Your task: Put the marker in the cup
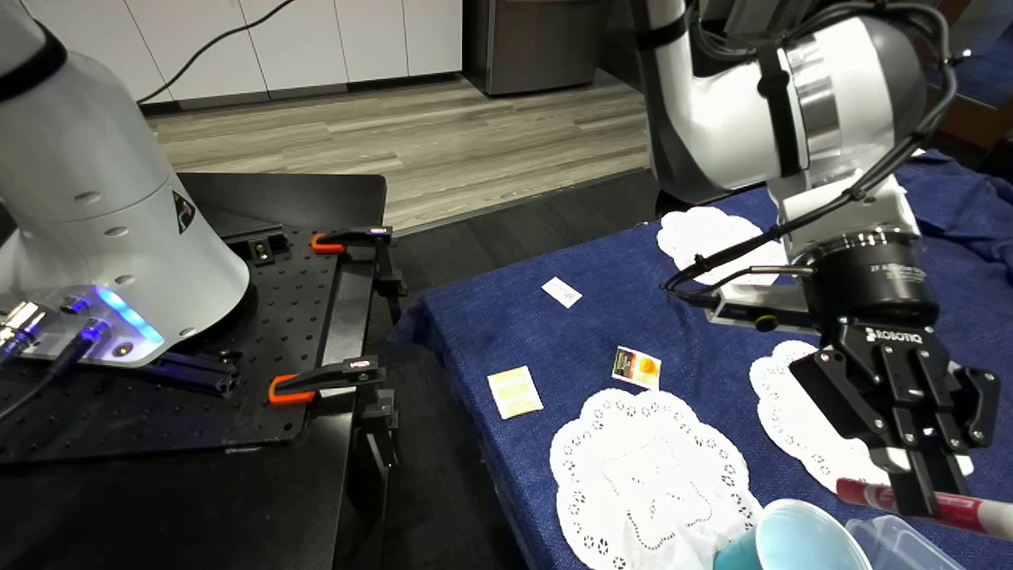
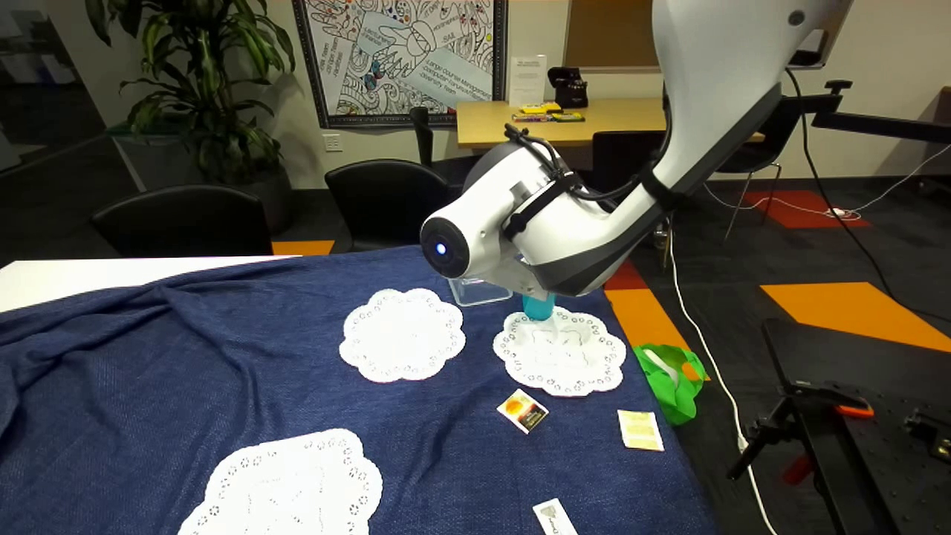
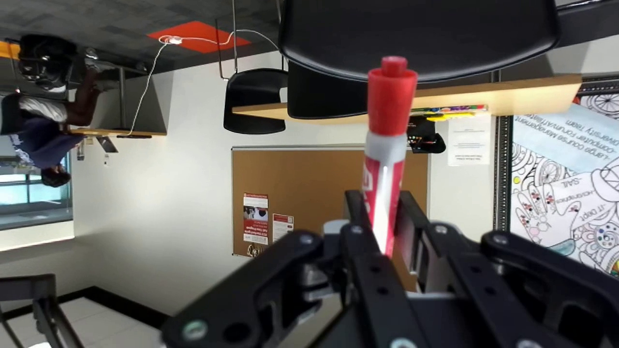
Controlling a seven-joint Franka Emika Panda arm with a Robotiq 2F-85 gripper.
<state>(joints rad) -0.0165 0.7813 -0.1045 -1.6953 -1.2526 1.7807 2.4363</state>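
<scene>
The red and white marker (image 1: 969, 511) is between the fingers of my gripper (image 1: 932, 497), which is shut on it. In an exterior view the marker lies nearly level, with ends sticking out on both sides of the fingers. In the wrist view the marker (image 3: 387, 145) points away, its red cap at the far end, between the fingertips (image 3: 380, 203). The light teal cup (image 1: 799, 538) stands upright, mouth up, by a lace doily's edge, left of and below the gripper. In an exterior view the cup (image 2: 539, 307) is partly behind the arm, which hides the gripper and marker.
A clear plastic container (image 1: 902, 545) stands beside the cup, below the marker. White lace doilies (image 1: 649, 467) and small packets (image 1: 514, 392) lie on the blue tablecloth (image 1: 554, 356). The wrist view is upside down and shows chairs and a corkboard (image 3: 290, 183).
</scene>
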